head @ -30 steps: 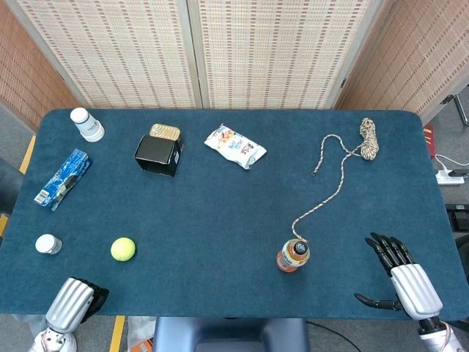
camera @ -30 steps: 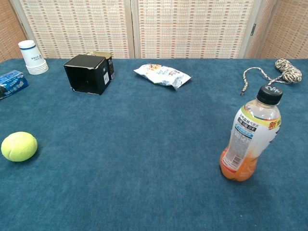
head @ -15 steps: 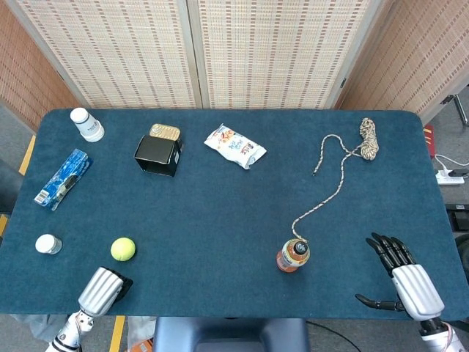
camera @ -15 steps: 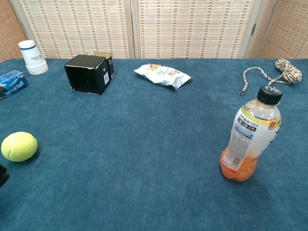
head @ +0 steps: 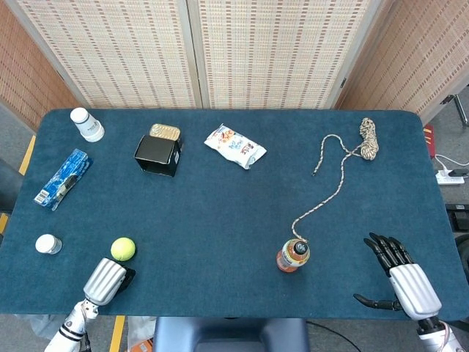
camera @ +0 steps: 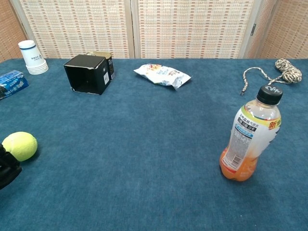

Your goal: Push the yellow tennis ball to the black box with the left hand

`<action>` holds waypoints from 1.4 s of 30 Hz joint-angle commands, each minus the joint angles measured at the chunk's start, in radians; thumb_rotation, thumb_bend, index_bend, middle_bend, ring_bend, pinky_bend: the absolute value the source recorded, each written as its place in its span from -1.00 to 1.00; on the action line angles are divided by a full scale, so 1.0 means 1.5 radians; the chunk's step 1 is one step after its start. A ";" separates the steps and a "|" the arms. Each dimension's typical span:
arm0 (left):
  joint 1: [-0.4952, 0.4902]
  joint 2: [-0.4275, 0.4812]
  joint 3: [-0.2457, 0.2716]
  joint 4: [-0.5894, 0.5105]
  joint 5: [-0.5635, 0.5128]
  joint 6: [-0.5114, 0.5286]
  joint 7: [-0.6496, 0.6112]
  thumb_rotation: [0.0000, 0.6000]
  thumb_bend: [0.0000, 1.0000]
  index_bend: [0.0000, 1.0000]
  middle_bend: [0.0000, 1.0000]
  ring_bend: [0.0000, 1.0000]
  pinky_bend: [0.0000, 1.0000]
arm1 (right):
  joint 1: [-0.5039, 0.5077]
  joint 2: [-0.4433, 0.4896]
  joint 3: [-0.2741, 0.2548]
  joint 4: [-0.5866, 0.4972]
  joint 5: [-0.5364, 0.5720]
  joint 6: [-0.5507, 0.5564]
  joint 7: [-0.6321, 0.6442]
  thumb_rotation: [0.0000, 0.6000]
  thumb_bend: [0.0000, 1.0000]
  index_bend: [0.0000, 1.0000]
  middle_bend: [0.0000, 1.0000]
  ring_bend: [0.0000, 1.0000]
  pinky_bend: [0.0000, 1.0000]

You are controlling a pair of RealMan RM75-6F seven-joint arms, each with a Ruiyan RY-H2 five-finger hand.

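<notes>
The yellow tennis ball point(head: 123, 248) lies near the table's front left; the chest view shows the ball point(camera: 19, 146) at its left edge. My left hand point(head: 106, 281) sits just in front of it at the table's front edge, its dark fingers point(head: 127, 277) curled in and holding nothing. In the chest view the left hand point(camera: 6, 167) is right against the ball's lower left; I cannot tell if they touch. The black box point(head: 157, 155) stands well beyond the ball, toward the back left, also visible as the box point(camera: 88, 73). My right hand point(head: 401, 275) rests open at the front right, fingers spread.
An orange drink bottle point(head: 293, 255) stands front right with a rope point(head: 333, 172) trailing to the back. A snack bag point(head: 234, 146), a tin point(head: 165, 132), paper cups point(head: 87, 124), a blue packet point(head: 64, 177) and a small white jar point(head: 48, 243) lie around the left side.
My left hand has moved forward and rightward from the table's front corner up to the ball. The ball has barely shifted. The right hand stays put.
</notes>
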 commanded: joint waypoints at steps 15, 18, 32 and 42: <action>-0.008 -0.016 -0.004 0.034 -0.053 -0.044 -0.025 1.00 0.36 1.00 1.00 1.00 1.00 | 0.004 0.003 -0.002 -0.003 -0.007 -0.003 0.000 0.78 -1.00 -1.00 -1.00 -1.00 -1.00; -0.012 -0.018 -0.004 0.035 -0.058 -0.052 -0.031 1.00 0.36 1.00 1.00 1.00 1.00 | 0.006 0.004 -0.002 -0.005 -0.009 -0.006 -0.002 0.78 -1.00 -1.00 -1.00 -1.00 -1.00; -0.068 -0.042 -0.021 0.054 -0.082 -0.124 -0.046 1.00 0.36 1.00 1.00 1.00 1.00 | 0.004 0.002 -0.003 -0.006 -0.009 -0.002 -0.006 0.78 -1.00 -1.00 -1.00 -1.00 -1.00; -0.131 -0.049 -0.063 0.062 -0.124 -0.198 -0.063 1.00 0.36 1.00 1.00 1.00 1.00 | 0.008 0.001 0.001 -0.010 0.002 -0.012 -0.012 0.78 -1.00 -1.00 -1.00 -1.00 -1.00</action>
